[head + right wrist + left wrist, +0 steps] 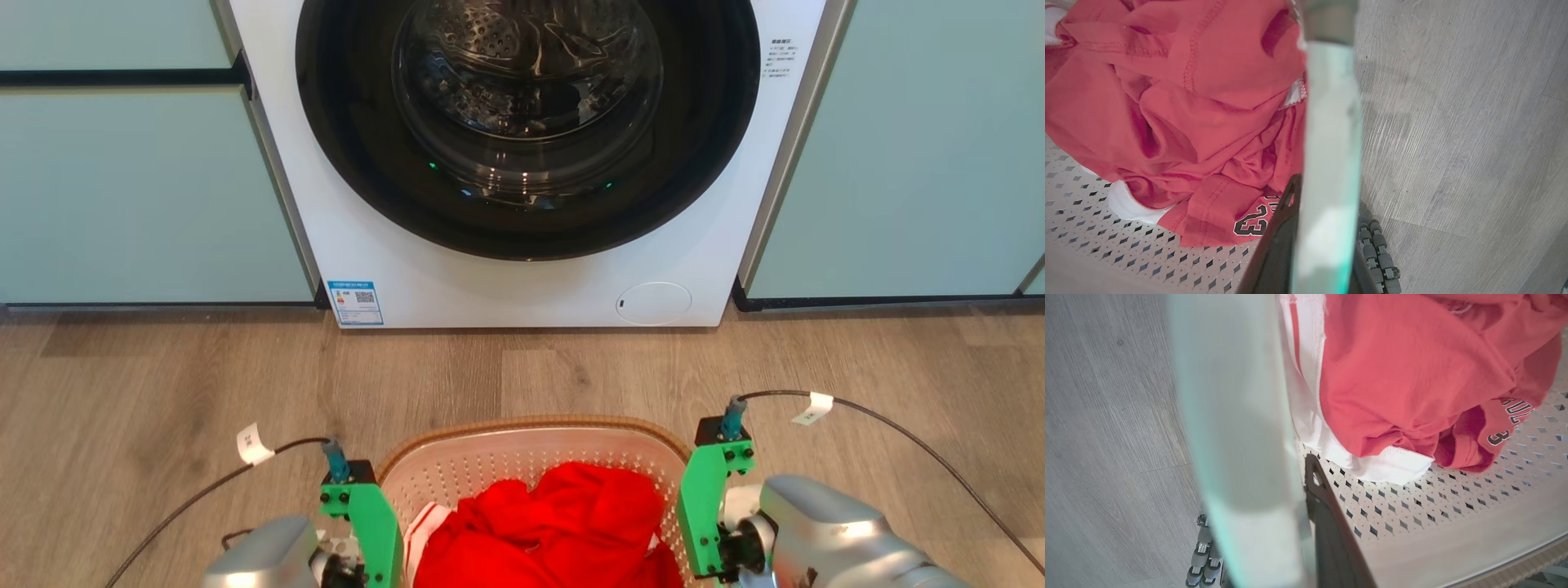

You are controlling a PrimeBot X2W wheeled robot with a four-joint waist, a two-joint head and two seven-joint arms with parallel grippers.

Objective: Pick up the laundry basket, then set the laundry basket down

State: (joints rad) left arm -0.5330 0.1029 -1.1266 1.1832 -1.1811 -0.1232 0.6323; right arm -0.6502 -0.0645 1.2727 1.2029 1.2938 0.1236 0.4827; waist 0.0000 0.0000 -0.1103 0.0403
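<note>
Ahead, a white washing machine (pixel 490 286) is shown at the far side by the head view alone; nearer, the laundry basket (pixel 506 461) is flanked by the left gripper (pixel 363 523) and right gripper (pixel 702 506), jaws nearly closed, apparently clamped on its side walls. Whether it is lifted cannot be told, so setting down is judged undone. A dark finger (pixel 1323 522) inside the wall is revealed by the wrist views

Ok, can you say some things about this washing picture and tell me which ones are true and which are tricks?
1. The laundry basket holds a red jersey. True.
2. The washing machine is blue. False: it is white.
3. The left pincer and the right pincer sit at opposite sides of the laundry basket. True.
4. The floor is carpet. False: it is wooden planks.
5. The red jersey has the number 23 on it. True.
</note>
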